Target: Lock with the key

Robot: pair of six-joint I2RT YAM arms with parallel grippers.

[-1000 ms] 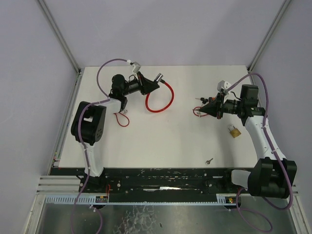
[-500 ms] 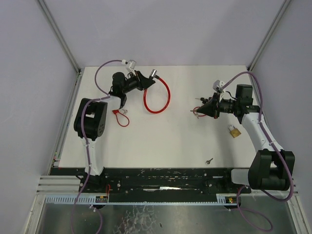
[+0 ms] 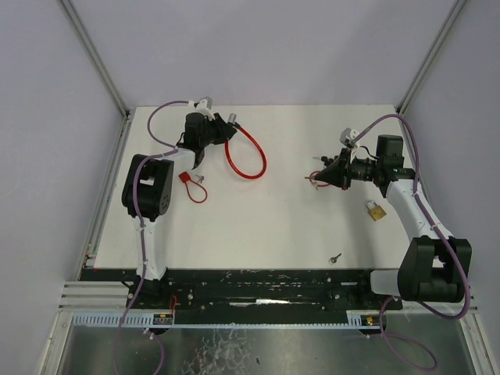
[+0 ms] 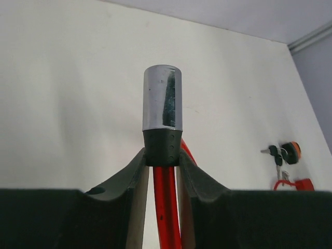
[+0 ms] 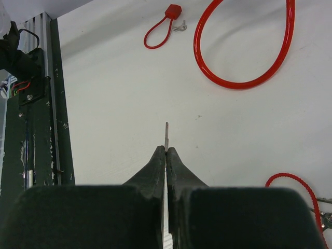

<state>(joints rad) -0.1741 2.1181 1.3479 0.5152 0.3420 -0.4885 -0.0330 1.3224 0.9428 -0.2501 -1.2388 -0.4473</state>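
Observation:
My left gripper (image 3: 221,129) is at the far left of the table, shut on the black collar (image 4: 163,148) of a red cable lock (image 3: 264,160). The lock's chrome head (image 4: 162,97) sticks out past the fingertips, and its red cable (image 4: 166,207) runs back between the fingers. The rest of the cable lies in a loop (image 5: 244,83) on the white table. My right gripper (image 3: 324,173) hovers at the right, pointing left, shut on a thin key. Only the key's blade (image 5: 166,135) shows beyond the tips.
A small red loop lock (image 3: 191,187) with keys lies near the left arm. A brass padlock (image 3: 376,210) sits at the right, and a loose key (image 3: 336,257) lies near the front edge. A red coiled cord (image 5: 290,179) with keys lies on the table by the right gripper.
My left gripper has swung left and toward the back with the lock's chrome end, dragging the red loop along. The right gripper shifted slightly left and still holds the key.

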